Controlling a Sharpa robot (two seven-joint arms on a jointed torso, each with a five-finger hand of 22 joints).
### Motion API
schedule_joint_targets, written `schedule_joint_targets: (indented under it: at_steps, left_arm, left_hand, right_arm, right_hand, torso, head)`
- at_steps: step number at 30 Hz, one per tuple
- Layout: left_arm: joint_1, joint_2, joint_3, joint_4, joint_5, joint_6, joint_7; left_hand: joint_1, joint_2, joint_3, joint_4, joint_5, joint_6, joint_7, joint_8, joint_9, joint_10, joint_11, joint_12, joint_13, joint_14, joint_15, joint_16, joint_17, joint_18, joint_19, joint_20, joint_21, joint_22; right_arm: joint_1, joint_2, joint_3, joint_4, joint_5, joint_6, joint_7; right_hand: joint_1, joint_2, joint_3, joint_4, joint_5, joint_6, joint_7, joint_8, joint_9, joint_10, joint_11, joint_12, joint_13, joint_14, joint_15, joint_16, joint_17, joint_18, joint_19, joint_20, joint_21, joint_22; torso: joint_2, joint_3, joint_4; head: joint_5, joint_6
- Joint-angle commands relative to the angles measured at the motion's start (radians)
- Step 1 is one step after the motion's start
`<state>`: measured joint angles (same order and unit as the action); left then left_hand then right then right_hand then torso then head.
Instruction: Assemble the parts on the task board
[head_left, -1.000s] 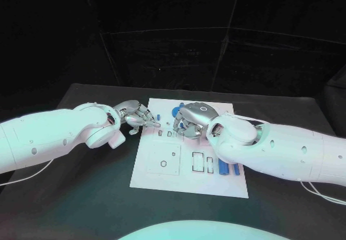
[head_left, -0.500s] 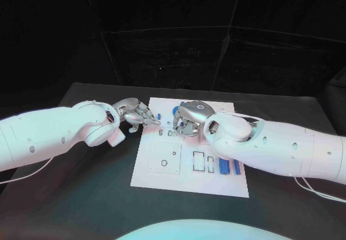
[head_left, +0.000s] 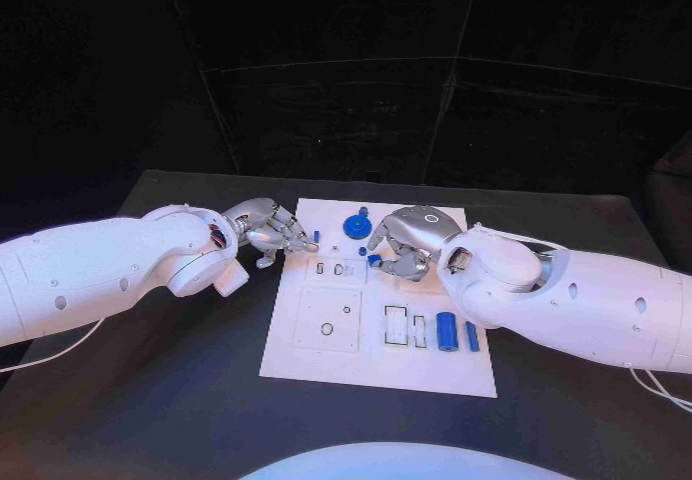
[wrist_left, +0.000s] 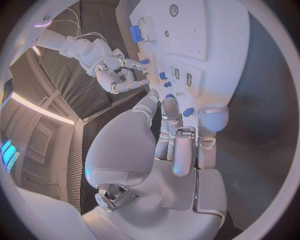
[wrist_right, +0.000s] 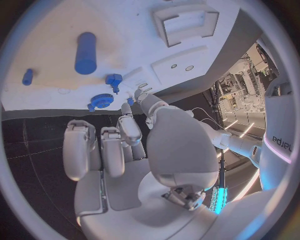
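- The white flat rectangular task board (head_left: 378, 335) lies in the middle of the black counter (head_left: 173, 380), its long sides running from the near edge toward the far edge.
- The left silver robot hand (head_left: 271, 232) sits at the board's far left corner, fingers curled in toward a small blue peg (head_left: 316, 237) standing there; whether it actually pinches anything I cannot tell, since the fingertips overlap in the head view.
- The right silver robot hand (head_left: 405, 243) hovers over the board's far half, fingers bent downward near a small blue piece (head_left: 374, 260); a grip is not plainly shown.
- Just beyond it lies a round blue gear-like part (head_left: 353, 228) (the right wrist view shows the same toothed disc (wrist_right: 101, 101) on the board).
- A blue cylinder (head_left: 446, 331) and a thinner blue bar (head_left: 472, 336) rest near the board's right edge, still loose by the look of it.
- To do this step well, I would bring the fingers straight down on the small piece and keep it upright over its slot.
- Both hands are near each other at the far end, so room there is tight; the near half of the board and the counter toward the left and right edges offer freer space for withdrawing.
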<state>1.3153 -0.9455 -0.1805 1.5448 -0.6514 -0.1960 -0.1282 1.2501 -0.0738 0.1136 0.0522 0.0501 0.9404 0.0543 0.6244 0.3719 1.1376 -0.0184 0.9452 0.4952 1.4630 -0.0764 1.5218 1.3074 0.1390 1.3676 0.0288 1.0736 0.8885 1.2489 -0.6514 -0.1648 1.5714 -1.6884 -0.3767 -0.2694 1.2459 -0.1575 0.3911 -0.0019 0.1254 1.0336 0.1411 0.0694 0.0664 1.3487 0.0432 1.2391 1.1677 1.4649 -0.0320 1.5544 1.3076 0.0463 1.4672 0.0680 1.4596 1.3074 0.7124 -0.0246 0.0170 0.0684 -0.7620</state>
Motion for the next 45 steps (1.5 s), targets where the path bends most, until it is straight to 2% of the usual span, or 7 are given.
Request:
schedule_joint_targets:
  at_steps: [1, 4, 10, 20, 25, 32, 45]
  left_arm:
    - [0.001, -0.002, 0.001, 0.005, 0.03, -0.013, 0.029]
    - [0.001, -0.003, 0.001, 0.007, 0.039, -0.014, 0.034]
    - [0.001, -0.002, 0.001, 0.008, 0.045, -0.014, 0.041]
    - [0.001, 0.002, 0.0, 0.008, 0.048, -0.01, 0.047]
    - [0.001, 0.004, 0.0, 0.009, 0.048, -0.008, 0.048]
    - [0.001, 0.006, 0.0, 0.01, 0.048, -0.007, 0.049]
    - [0.001, 0.006, 0.0, 0.011, 0.048, -0.007, 0.048]
  left_hand:
    - [0.01, 0.001, 0.002, -0.006, 0.0, -0.009, 0.001, 0.001, 0.001, -0.009, 0.0, -0.008, -0.002, 0.086, -0.006, 0.001, 0.174, -0.007, -0.005, -0.003, -0.006, -0.003]
    - [0.012, 0.002, 0.003, -0.007, 0.0, -0.011, 0.002, 0.0, 0.002, -0.011, 0.001, -0.011, -0.003, 0.086, -0.005, 0.0, 0.173, -0.007, -0.006, -0.003, -0.007, -0.004]
    - [0.013, 0.003, 0.004, -0.008, 0.0, -0.013, 0.003, -0.001, 0.002, -0.012, 0.001, -0.013, -0.005, 0.086, -0.005, 0.0, 0.172, -0.007, -0.006, -0.003, -0.007, -0.004]
    - [0.016, 0.005, 0.005, -0.009, 0.0, -0.016, 0.004, -0.002, 0.002, -0.015, 0.002, -0.016, -0.007, 0.086, -0.004, -0.001, 0.172, -0.007, -0.007, -0.002, -0.008, -0.005]
    - [0.016, 0.005, 0.005, -0.009, 0.0, -0.016, 0.004, -0.002, 0.002, -0.015, 0.002, -0.016, -0.007, 0.086, -0.004, -0.001, 0.172, -0.007, -0.007, -0.002, -0.008, -0.005]
    - [0.016, 0.005, 0.005, -0.009, 0.0, -0.016, 0.004, -0.002, 0.002, -0.015, 0.002, -0.016, -0.007, 0.086, -0.004, -0.001, 0.172, -0.007, -0.007, -0.002, -0.008, -0.005]
    - [0.018, 0.006, 0.006, -0.01, 0.0, -0.017, 0.004, -0.002, 0.002, -0.016, 0.003, -0.018, -0.008, 0.085, -0.004, -0.001, 0.171, -0.007, -0.008, -0.002, -0.008, -0.005]
  right_arm:
    - [0.005, -0.021, 0.001, 0.014, -0.012, 0.008, -0.002]
    - [0.007, -0.037, 0.001, 0.013, -0.011, 0.027, -0.011]
    - [0.009, -0.036, 0.001, -0.012, -0.01, 0.063, -0.013]
    - [0.009, 0.019, 0.001, -0.053, -0.033, 0.083, 0.003]
    - [0.009, 0.048, 0.001, -0.082, -0.039, 0.107, 0.005]
    - [0.009, 0.086, 0.001, -0.122, -0.048, 0.151, -0.003]
    - [0.009, 0.127, 0.001, -0.161, -0.052, 0.195, -0.013]
  right_hand:
    - [-0.001, -0.014, -0.016, 0.003, -0.026, -0.01, -0.002, -0.005, 0.001, -0.002, 0.007, -0.006, -0.003, 0.099, 0.007, -0.001, 0.235, 0.004, 0.011, 0.01, -0.006, 0.019]
    - [-0.003, -0.022, -0.033, 0.009, -0.046, -0.014, -0.002, -0.004, 0.002, -0.005, 0.008, -0.009, -0.006, 0.099, 0.008, -0.002, 0.234, 0.004, 0.01, 0.011, -0.007, 0.018]
    - [0.022, -0.026, -0.048, 0.003, -0.052, -0.018, -0.002, -0.004, 0.002, -0.008, 0.008, -0.011, -0.009, 0.098, 0.008, -0.003, 0.232, 0.004, 0.009, 0.012, -0.008, 0.016]
    - [0.054, -0.019, -0.05, -0.009, -0.045, -0.029, 0.001, -0.006, 0.001, -0.006, 0.009, -0.006, -0.002, 0.098, 0.009, -0.003, 0.232, 0.004, 0.009, 0.012, -0.008, 0.016]
    - [0.056, -0.018, -0.051, -0.009, -0.043, -0.03, 0.001, -0.007, 0.001, -0.006, 0.009, -0.005, -0.001, 0.099, 0.009, -0.003, 0.233, 0.004, 0.009, 0.012, -0.008, 0.016]
    - [0.055, -0.014, -0.052, -0.007, -0.041, -0.034, 0.0, -0.007, 0.0, -0.007, 0.009, -0.007, -0.003, 0.098, 0.009, -0.003, 0.231, 0.005, 0.008, 0.013, -0.009, 0.014]
    - [0.047, -0.006, -0.058, 0.002, -0.037, -0.038, 0.001, -0.006, 0.001, -0.009, 0.01, -0.008, -0.005, 0.098, 0.01, -0.004, 0.23, 0.005, 0.007, 0.013, -0.01, 0.012]
  torso:
    - [0.001, -0.0008, 0.0015]
    - [0.0, -0.0008, 0.0013]
    - [0.002, -0.0016, 0.0032]
    - [0.004, -0.0015, 0.0045]
    - [0.003, -0.0022, 0.0021]
    - [0.004, -0.0016, 0.0028]
    - [0.002, -0.0017, 0.0024]
  head:
    - [0.0, 0.003]
    - [-0.001, 0.004]
    - [-0.003, 0.009]
    - [-0.001, 0.009]
    - [-0.001, 0.007]
    - [-0.001, 0.004]
    - [0.001, -0.001]
